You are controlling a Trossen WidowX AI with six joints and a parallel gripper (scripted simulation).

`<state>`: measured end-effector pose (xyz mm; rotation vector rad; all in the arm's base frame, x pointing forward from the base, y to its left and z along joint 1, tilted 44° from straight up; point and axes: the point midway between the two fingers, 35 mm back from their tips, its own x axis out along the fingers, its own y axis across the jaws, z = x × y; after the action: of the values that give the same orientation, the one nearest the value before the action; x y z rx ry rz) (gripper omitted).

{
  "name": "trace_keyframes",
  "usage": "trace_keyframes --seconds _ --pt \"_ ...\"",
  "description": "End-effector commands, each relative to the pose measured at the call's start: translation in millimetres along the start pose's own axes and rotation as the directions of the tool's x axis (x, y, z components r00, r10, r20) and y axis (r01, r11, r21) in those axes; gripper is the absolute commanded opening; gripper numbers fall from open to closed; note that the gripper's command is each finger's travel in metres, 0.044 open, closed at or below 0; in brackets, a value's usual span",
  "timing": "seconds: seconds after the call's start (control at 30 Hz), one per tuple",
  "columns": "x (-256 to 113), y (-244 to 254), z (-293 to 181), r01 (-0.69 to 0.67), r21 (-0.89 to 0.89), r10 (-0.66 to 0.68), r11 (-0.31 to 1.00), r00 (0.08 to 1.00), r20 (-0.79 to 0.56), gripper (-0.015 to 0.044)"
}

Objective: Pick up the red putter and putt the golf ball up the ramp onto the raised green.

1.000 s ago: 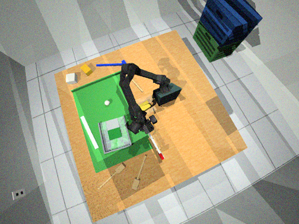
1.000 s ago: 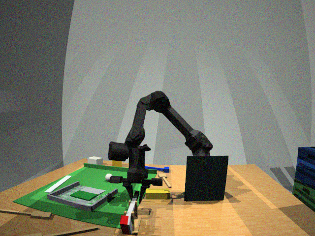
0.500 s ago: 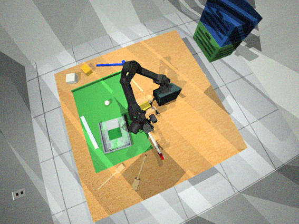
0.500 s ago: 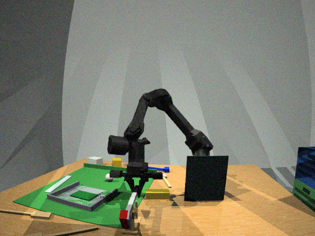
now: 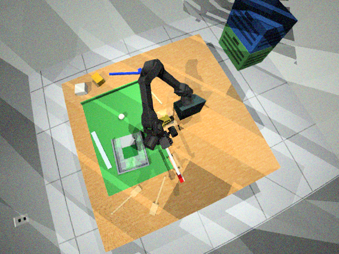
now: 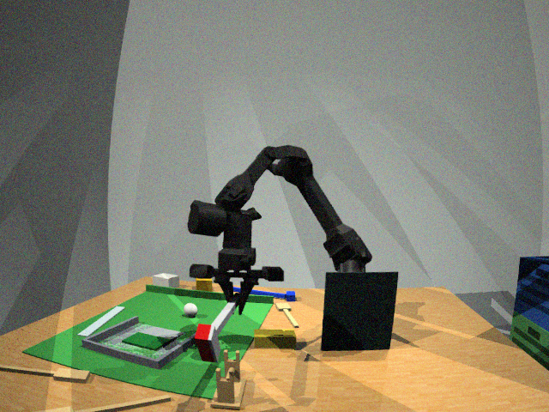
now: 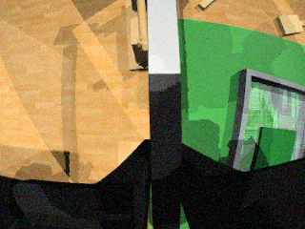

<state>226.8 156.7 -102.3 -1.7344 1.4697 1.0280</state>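
Note:
My gripper (image 6: 236, 306) (image 7: 158, 144) is shut on the dark grip of the red putter. The putter's white shaft (image 5: 173, 162) (image 6: 224, 317) (image 7: 164, 38) slopes down to its red head (image 5: 180, 178) (image 6: 204, 343), which is in the air above and beside the wooden stand (image 6: 226, 404). The white golf ball (image 5: 121, 116) (image 6: 190, 309) rests on the green mat (image 5: 100, 113) (image 6: 195, 381) (image 7: 205, 52). The grey-walled ramp frame (image 5: 115, 157) (image 6: 119, 353) (image 7: 242, 110) has a dark green square (image 5: 130, 152) (image 6: 148, 340) (image 7: 276, 145) inside. In the top view the arm hides the fingertips.
A white bar (image 5: 101, 150) (image 6: 101, 320) lies along the mat's left. A blue putter (image 5: 124, 73) (image 6: 266, 293), white block (image 5: 80, 89) (image 6: 165, 280) and yellow block (image 5: 97, 79) (image 6: 203, 284) lie behind it. Another yellow block (image 6: 274, 338) is near the arm base. Wooden mallet-like pieces (image 5: 136, 189) (image 5: 154, 209) lie in front.

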Motion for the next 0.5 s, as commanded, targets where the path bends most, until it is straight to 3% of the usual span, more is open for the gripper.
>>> trace_keyframes --seconds 0.0,0.47 --pt "-12 -12 -18 0.020 0.113 -0.020 0.993 1.000 0.005 0.0000" --pt "-46 -36 -106 0.068 0.542 -0.056 0.837 0.998 -0.039 0.0000"
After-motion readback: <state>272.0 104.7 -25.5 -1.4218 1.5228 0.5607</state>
